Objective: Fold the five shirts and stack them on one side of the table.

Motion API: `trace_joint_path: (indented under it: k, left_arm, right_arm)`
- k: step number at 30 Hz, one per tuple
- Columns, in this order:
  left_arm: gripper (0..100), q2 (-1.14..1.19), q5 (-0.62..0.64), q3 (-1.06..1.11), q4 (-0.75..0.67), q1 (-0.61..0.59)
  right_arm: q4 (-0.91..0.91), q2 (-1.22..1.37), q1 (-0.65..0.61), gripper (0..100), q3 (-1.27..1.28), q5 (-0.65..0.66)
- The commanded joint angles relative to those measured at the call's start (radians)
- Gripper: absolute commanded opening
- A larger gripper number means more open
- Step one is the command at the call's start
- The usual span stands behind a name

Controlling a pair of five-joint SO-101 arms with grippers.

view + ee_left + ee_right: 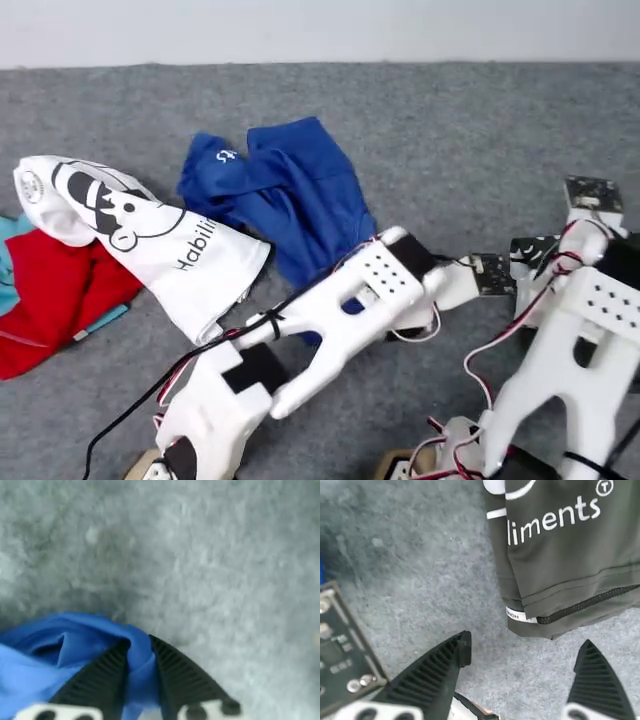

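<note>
While the left gripper [140, 643] pinches a fold of the blue shirt [45, 647], right gripper [526, 649] spread wide, dark grey shirt [570, 565] just beyond its fingertips

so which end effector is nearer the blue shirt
Left. The left end effector is shut on the blue shirt; the right end effector is open beside a dark shirt, clear of the blue one.

The grey shirt [570, 555] bears white lettering, the white shirt [190, 262] dark lettering.
</note>
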Motion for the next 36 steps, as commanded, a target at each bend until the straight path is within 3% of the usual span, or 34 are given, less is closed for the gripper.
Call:
trace_joint_path:
  k: [1,12,16,23,28,36]
  left_arm:
    - [2,-0.005,-0.040,-0.150,0.087,-0.057]
    - [2,-0.012,-0.037,-0.213,0.100,-0.489]
    - [3,-0.003,-0.037,-0.213,0.132,-0.535]
    - [24,-0.017,-0.037,-0.217,0.149,-0.531]
    - [25,-0.107,-0.037,-0.297,0.149,-0.588]
    - [25,-0.244,0.038,-0.248,0.149,-0.821]
  right_arm:
    - [-0.013,-0.028,-0.016,33.9,-0.012,0.005]
    - [-0.013,-0.028,-0.016,33.9,-0.012,0.006]
    - [-0.013,-0.028,-0.021,33.9,-0.012,0.006]
    - [-0.013,-0.028,-0.018,33.9,-0.011,0.008]
    - [-0.013,-0.028,-0.018,33.9,-0.011,0.008]
    - [-0.015,-0.027,-0.021,33.9,-0.011,0.008]
